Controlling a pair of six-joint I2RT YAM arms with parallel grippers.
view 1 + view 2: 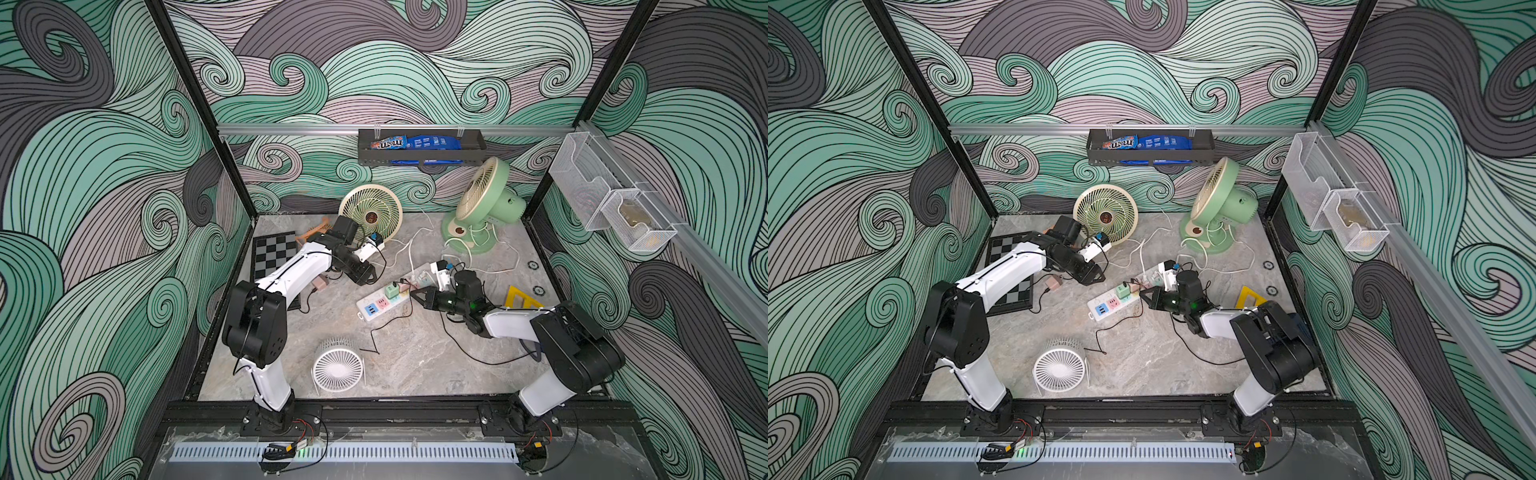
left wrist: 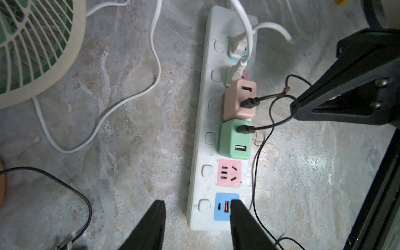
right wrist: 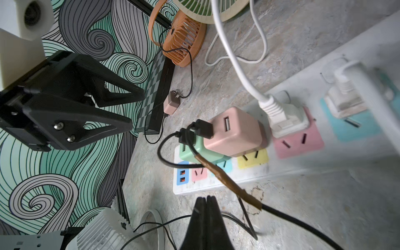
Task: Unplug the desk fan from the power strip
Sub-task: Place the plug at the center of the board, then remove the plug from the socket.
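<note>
- Hovering with jaws apart and empty, left gripper [image 2: 198,202] has the power strip [image 2: 205,121] directly ahead and below it, blue USB end nearest its fingertips.
- right gripper [image 3: 205,198] is pinched together with nothing seen between the fingers. The strip lies just ahead of its tip, level with the pink adapter [image 2: 240,101] and green adapter [image 2: 234,140].
- Thin black cables [image 2: 266,97] loop right at that tip; whether they touch it, cannot tell.
- Strip lies flat on the desk [image 1: 415,365], between both grippers.
- Handling guess: strip is light, rigid plastic on a smooth desk, so it likely slides or lifts when a plug is pulled. Pin it down on a bare stretch near the USB end.
- Two white plugs [image 2: 237,46] sit at the end far from left gripper. Their cords head off toward the cream fan [image 1: 370,212] and mint fan [image 1: 484,195]; which cord goes where, cannot tell.
- Plugs look hard and snug-fitting: take the moulded body across its flat sides and pull straight out.
- Cord is soft, would flex and slip, so a poor hold.
- Adapters look smooth and blocky, easy to knock.
</note>
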